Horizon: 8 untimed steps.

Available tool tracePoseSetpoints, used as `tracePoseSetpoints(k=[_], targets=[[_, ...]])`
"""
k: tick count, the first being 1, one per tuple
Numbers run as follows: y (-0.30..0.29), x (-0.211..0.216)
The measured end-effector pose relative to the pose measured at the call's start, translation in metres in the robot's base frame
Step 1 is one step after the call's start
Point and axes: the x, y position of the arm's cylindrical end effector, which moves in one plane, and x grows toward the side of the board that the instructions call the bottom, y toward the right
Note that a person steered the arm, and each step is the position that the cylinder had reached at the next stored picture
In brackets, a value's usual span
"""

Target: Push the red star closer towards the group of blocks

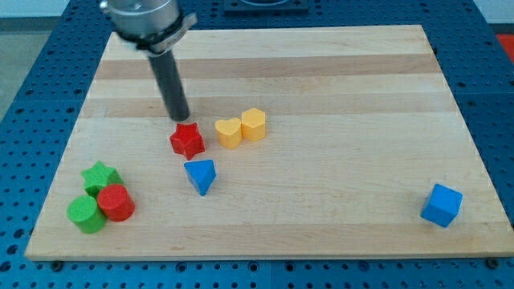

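Note:
The red star (187, 140) lies on the wooden board (337, 72), left of centre. My tip (180, 120) stands just above the star's upper left edge, touching or nearly touching it. A yellow heart (229, 132) and a yellow hexagonal block (254, 124) sit side by side just right of the star. A blue triangular block (201, 175) lies just below the star. At the lower left, a green star (100, 176), a red cylinder (116, 202) and a green cylinder (86, 214) form a tight group.
A blue cube (442, 205) sits alone near the board's lower right corner. The board lies on a blue perforated table (32, 88). The arm's grey body (144, 20) hangs over the upper left of the board.

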Motion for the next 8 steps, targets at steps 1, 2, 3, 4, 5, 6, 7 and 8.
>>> tracePoseSetpoints(k=[1,2,3,4,5,6,7,8], targets=[[0.022,-0.014],[0.036,0.021],[0.035,0.041],[0.032,0.059],[0.029,0.073],[0.022,0.081],[0.016,0.09],[0.011,0.091]])
